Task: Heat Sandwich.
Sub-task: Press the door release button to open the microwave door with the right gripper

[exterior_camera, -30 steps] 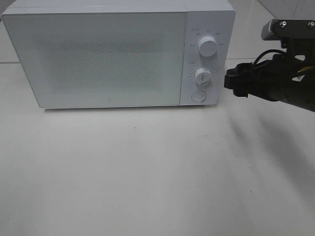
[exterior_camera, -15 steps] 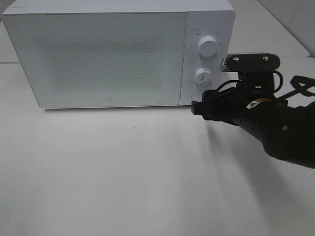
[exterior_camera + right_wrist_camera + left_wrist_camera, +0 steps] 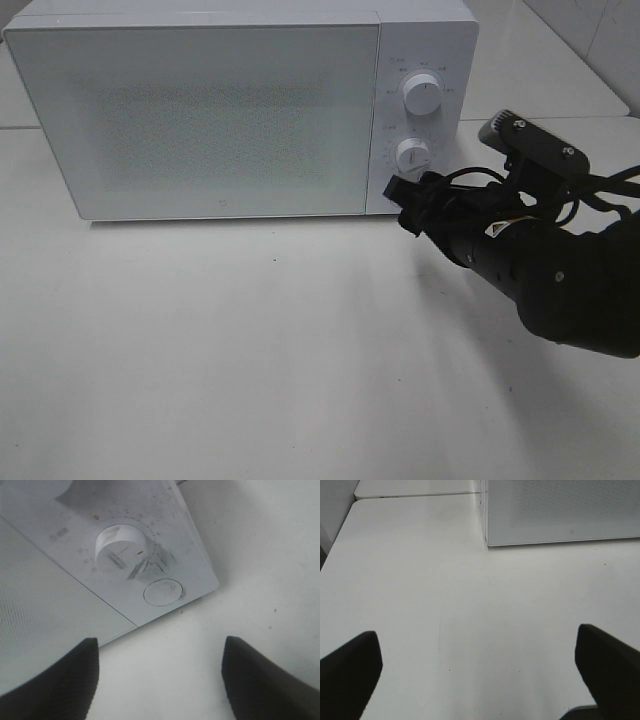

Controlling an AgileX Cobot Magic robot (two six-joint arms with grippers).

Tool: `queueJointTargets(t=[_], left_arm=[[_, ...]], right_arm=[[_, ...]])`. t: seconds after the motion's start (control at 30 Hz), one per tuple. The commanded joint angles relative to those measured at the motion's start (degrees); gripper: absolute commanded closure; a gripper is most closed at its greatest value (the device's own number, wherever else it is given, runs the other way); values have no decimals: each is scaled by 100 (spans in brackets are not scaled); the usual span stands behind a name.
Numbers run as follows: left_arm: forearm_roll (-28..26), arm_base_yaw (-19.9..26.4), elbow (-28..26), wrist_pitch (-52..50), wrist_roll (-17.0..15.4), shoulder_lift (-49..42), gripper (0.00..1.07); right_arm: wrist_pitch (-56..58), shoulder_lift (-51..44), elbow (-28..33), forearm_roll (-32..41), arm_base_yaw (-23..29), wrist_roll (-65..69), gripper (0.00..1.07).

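The sandwich is out of view. A white microwave (image 3: 220, 120) stands at the back of the table with its door shut. My right gripper (image 3: 405, 200) hovers just in front of the control panel's lower corner. In the right wrist view its dark fingers (image 3: 65, 675) stand wide apart with nothing between them. They face the round button (image 3: 163, 591) below the lower knob (image 3: 122, 552). My left gripper (image 3: 476, 635) is open over bare table, off the microwave's (image 3: 560, 510) left front corner.
An upper knob (image 3: 421, 95) and a lower knob (image 3: 411, 155) sit on the microwave's panel. The white table (image 3: 250, 350) stretches in front of the microwave. The right arm's black body (image 3: 560, 280) fills the right side.
My right arm has swung in from the right edge, down and leftward, bringing its gripper up to the lower corner of the control panel. The microwave has not moved.
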Motion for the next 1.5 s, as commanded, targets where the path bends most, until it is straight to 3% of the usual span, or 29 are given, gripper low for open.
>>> queueJointTargets(t=[0.03,0.17,0.33,0.5,0.53,0.63,0.67,0.7,1.5], left_arm=[[-6,17,23,-63,-23,-120,9],[-6,17,23,-63,-23,-120,9],[-6,17,23,-63,-23,-120,9],[-6,17,23,-63,-23,-120,9],[-6,17,23,-63,-23,-120,9],[-6,17,23,-63,-23,-120,9],[-6,17,23,-63,-23,-120,9],[-6,17,23,-63,-23,-120,9],[-6,17,23,-63,-23,-120,9]], right_arm=[[-17,-23,-29,-17,11,1215,40],[-29,-23,-29,-34,11,3547,48],[-34,-23,-29,-34,11,4452,56],[-34,-23,-29,-34,11,5369,72],[-34,-23,-29,-34,11,5518,82],[-34,52,-29,-11,11,5707,98],[-34,52,-29,-11,11,5707,98],[-34,103,-34,-11,11,5787,107],[-23,1507,-1478,-321,-327,6251,107]])
